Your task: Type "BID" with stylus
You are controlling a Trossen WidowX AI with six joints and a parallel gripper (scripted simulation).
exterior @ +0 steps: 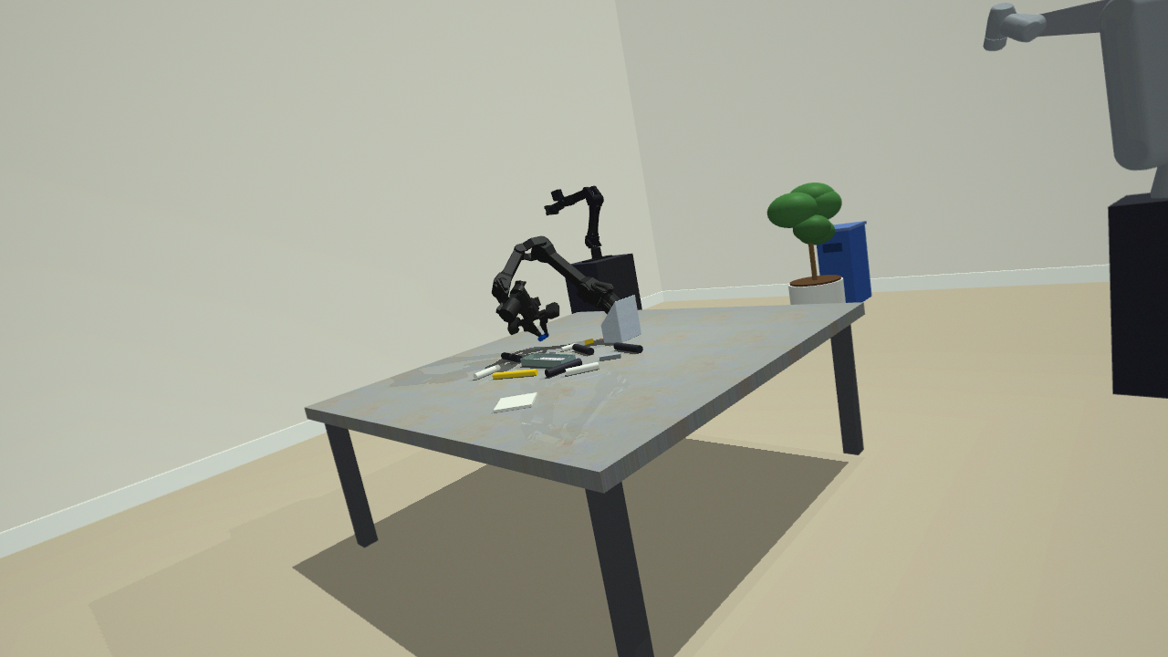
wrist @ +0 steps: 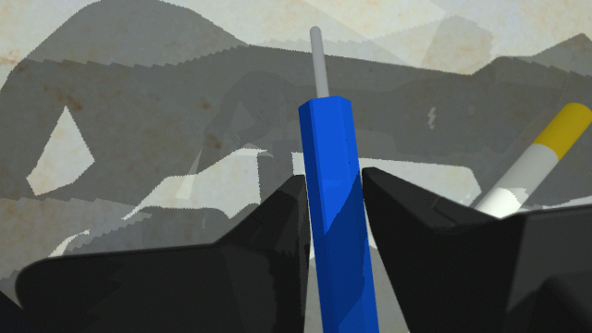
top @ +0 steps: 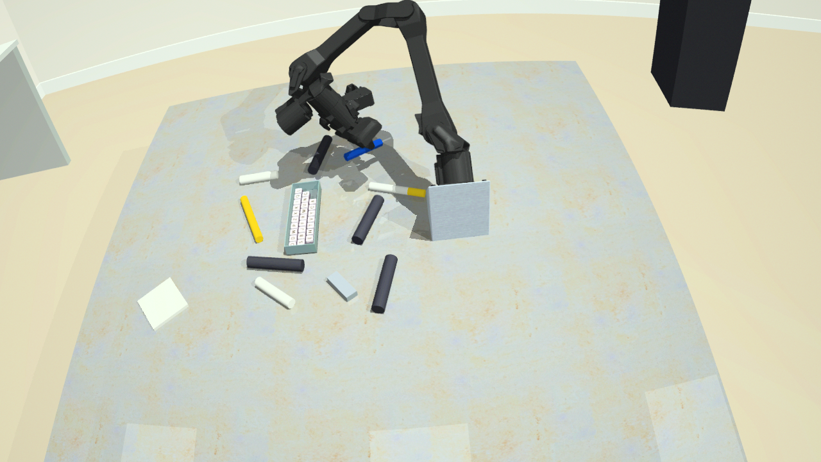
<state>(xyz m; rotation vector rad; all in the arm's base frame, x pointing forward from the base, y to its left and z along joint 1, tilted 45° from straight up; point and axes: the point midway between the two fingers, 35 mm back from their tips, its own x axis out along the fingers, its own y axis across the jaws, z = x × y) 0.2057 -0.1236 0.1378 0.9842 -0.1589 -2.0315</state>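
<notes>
My gripper [top: 371, 145] [exterior: 543, 332] [wrist: 334, 184] is shut on the blue stylus [top: 352, 154] [exterior: 542, 337] [wrist: 330, 139], with one black finger on each side of its barrel. The stylus is held a little above the desk, lying roughly level. Its thin grey tip points away from the fingers, toward the top of the wrist view and to the right in the top view. The keyboard [top: 301, 218] [exterior: 548, 359], a green-grey case with rows of white lettered keys, lies on the desk in front of the gripper. The keyboard is not in the wrist view.
Near the keyboard lie a yellow stick [top: 251, 219], several black cylinders [top: 275, 264] [top: 367, 219] [top: 320, 154], white cylinders [top: 274, 292] and a white-and-yellow one [top: 384, 187] [wrist: 561, 131]. A grey block [top: 341, 285] and white square [top: 163, 303] lie farther forward. A grey panel [top: 459, 211] stands before the arm's base.
</notes>
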